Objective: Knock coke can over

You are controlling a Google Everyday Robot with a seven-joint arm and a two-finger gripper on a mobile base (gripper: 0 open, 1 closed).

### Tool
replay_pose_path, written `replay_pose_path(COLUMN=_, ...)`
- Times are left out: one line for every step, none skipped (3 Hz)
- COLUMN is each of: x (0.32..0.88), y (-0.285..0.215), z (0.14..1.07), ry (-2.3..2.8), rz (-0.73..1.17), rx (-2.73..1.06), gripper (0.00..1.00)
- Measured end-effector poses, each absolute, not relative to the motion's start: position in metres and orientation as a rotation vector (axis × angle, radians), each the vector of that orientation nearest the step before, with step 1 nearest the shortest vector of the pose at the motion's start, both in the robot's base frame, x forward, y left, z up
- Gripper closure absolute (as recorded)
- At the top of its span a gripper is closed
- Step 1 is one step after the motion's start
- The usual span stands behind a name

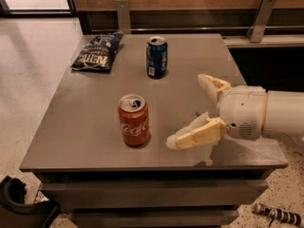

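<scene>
The coke can (pixel 133 120) is red-orange with white script and a silver top. It stands upright on the grey table (pixel 85 127), near the front and left of centre. My gripper (pixel 187 110) comes in from the right, just above the tabletop, with its cream fingers spread wide open and empty. The near fingertip (pixel 173 142) is a short gap to the right of the can and does not touch it. The far finger (pixel 209 83) points toward the back of the table.
A dark blue Pepsi can (pixel 156 57) stands upright at the back middle. A dark chip bag (pixel 96 51) lies at the back left corner. A wood-panelled wall with metal brackets (pixel 260 18) runs behind the table. The table's front edge is close below the coke can.
</scene>
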State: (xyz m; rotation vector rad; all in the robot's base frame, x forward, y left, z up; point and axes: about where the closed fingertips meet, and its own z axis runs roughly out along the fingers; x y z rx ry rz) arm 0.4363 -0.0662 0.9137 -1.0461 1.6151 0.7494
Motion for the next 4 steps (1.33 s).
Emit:
replay_pose_path(x=0.431, y=-0.04, z=0.901, ry=1.566, rz=0.823, rx=-1.071, gripper=0.0)
replay_pose_path(x=0.432, y=-0.005, z=0.894, ry=1.474, rz=0.872, rx=-1.12, gripper=0.0)
replay_pose_path(x=0.436, y=0.014, z=0.888, ry=1.421, rz=0.89, rx=-1.144, gripper=0.0)
replay_pose_path(x=0.444, y=0.031, z=0.876, ry=1.384, rz=0.929, rx=-1.154, gripper=0.0)
